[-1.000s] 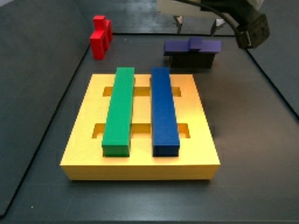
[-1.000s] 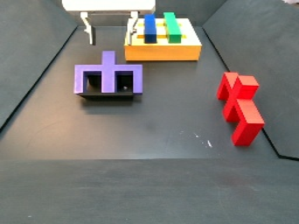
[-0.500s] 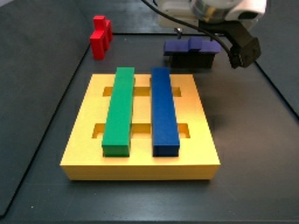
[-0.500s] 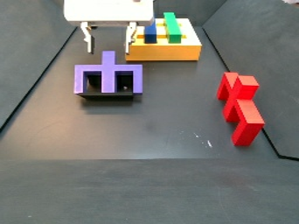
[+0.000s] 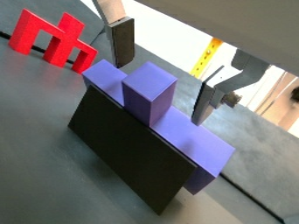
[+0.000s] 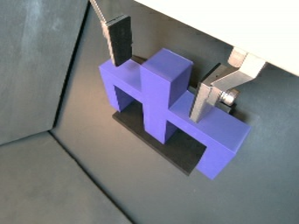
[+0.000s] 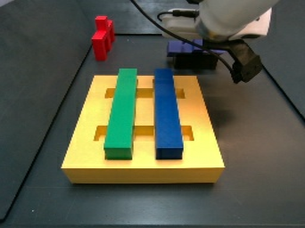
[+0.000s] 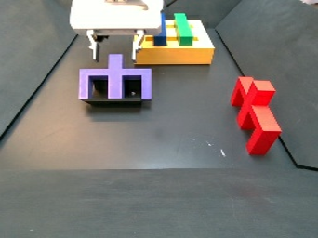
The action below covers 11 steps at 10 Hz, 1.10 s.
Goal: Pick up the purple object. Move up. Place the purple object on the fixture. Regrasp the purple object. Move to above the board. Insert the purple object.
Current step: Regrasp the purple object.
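The purple object (image 8: 115, 84) is a flat piece with an upright stem and rests on the dark fixture (image 8: 114, 102). It also shows in a side view (image 7: 187, 46) and in both wrist views (image 5: 152, 114) (image 6: 163, 96). My gripper (image 8: 114, 45) is open and empty just above it. The two fingers (image 5: 121, 39) (image 6: 121, 44) stand one on each side of the stem, apart from it. In a side view my gripper (image 7: 222, 55) hangs over the fixture (image 7: 191, 63) and hides part of the piece.
The yellow board (image 7: 143, 166) (image 8: 174, 58) holds a green bar (image 7: 121, 111) and a blue bar (image 7: 167, 111); it also shows behind the gripper. A red piece (image 8: 255, 112) (image 7: 103, 36) (image 5: 52, 39) lies on the floor, away from the fixture.
My gripper has come down and moved over the purple object, so the open fingers now straddle its stem. The purple object has not moved.
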Available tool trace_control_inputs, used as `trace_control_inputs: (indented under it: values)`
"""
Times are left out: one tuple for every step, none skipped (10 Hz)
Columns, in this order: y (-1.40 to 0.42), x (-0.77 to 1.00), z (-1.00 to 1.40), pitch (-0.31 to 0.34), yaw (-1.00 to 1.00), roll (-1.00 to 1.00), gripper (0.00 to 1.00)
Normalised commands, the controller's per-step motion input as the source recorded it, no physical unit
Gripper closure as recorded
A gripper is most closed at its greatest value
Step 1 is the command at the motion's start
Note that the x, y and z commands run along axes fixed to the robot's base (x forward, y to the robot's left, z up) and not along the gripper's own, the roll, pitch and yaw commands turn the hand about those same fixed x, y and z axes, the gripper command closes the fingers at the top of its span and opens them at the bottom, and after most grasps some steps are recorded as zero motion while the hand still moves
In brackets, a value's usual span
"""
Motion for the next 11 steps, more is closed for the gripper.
trace_control_inputs:
  values:
    - [0.00, 0.00, -0.14, 0.000, 0.05, 0.27, 0.00]
    - [0.00, 0.00, -0.13, 0.000, 0.03, 0.20, 0.00]
    - [0.00, 0.00, -0.13, 0.000, 0.02, 0.15, 0.00]
    - [0.00, 0.00, -0.13, 0.000, 0.02, 0.13, 0.00]
    - [0.00, 0.00, -0.12, 0.000, 0.02, 0.13, 0.00]
    - [0.00, 0.00, -0.11, 0.000, 0.02, 0.11, 0.00]
    - [0.00, 0.00, -0.10, 0.000, 0.00, 0.10, 0.00]
    - [0.00, 0.00, -0.04, 0.000, 0.00, 0.13, 0.00]
    - [0.00, 0.00, 0.00, 0.000, 0.00, 0.00, 0.00]
    - [0.00, 0.00, 0.00, 0.000, 0.00, 0.00, 1.00]
    - [0.00, 0.00, 0.00, 0.000, 0.00, 0.00, 1.00]
